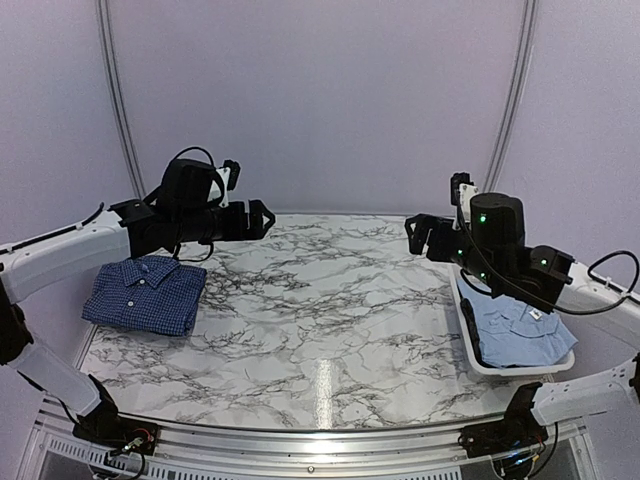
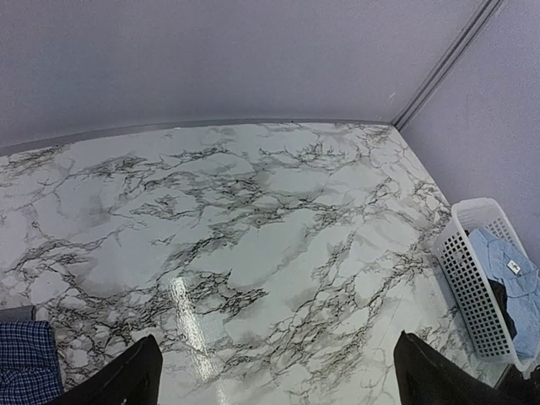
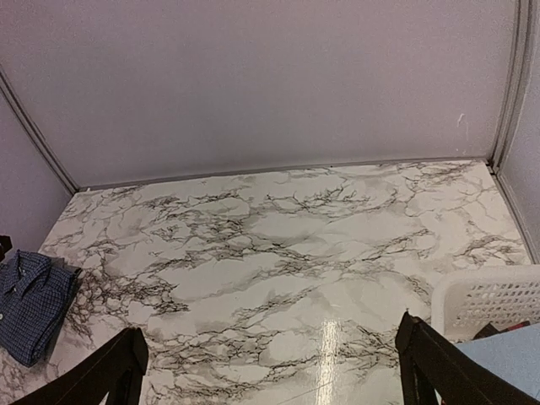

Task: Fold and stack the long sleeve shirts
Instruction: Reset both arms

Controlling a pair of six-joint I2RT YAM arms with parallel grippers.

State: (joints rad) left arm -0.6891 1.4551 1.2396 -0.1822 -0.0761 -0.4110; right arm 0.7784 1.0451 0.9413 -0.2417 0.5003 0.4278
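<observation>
top external: checked blue shirt [image 1: 145,292] folded on tabletop [image 1: 320,300], left side. light blue shirt [image 1: 522,330] in basket [image 1: 520,369], likely yet to fold and stack. left end effector [image 1: 260,219] and right end effector [image 1: 417,236] wide open, empty.

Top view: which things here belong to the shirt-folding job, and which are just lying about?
Job: dark blue checked shirt, folded at left; light blue shirt, at right.
Just there: white basket holding that shirt; marble table.

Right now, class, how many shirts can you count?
2: a folded dark blue shirt on the table, left; a light blue shirt in the basket, right. Others may hide beneath it.
</observation>
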